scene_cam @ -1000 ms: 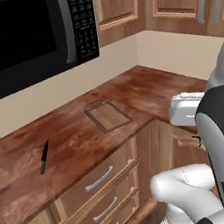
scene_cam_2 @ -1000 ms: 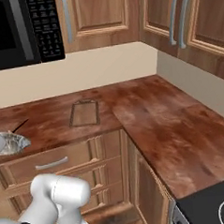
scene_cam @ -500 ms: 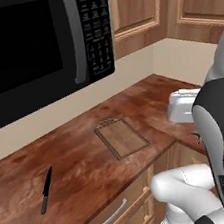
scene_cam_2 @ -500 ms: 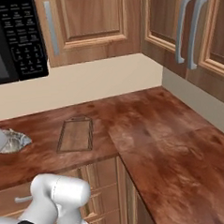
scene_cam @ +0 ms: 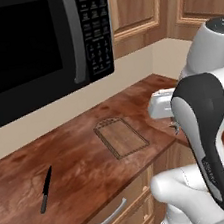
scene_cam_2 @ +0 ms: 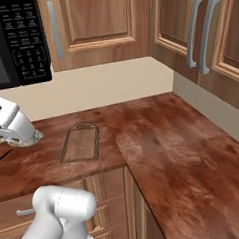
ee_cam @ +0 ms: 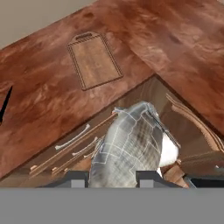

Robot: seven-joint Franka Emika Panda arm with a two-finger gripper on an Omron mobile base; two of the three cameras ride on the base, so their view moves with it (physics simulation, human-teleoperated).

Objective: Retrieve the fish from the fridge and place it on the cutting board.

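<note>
Gripper [ee_cam: 113, 179] clamps the fish [ee_cam: 129, 146] between its fingers, held out over the drawer fronts short of the counter [ee_cam: 39, 109] edge. Farther on, the board [ee_cam: 94, 60] lies bare on the brown counter, a knife [scene_cam: 45, 189] well to its left, the microwave [scene_cam: 34, 49] above.

A glossy white arm [scene_cam: 211, 120] of rounded, bulbous links, with a dark grey curved band along one segment.

The brown wooden worktop [scene_cam: 79, 154] carries the cutting board [scene_cam: 121, 137], lying flat near its front edge, and a black knife [scene_cam: 45, 190] well apart at eight o'clock.
</note>
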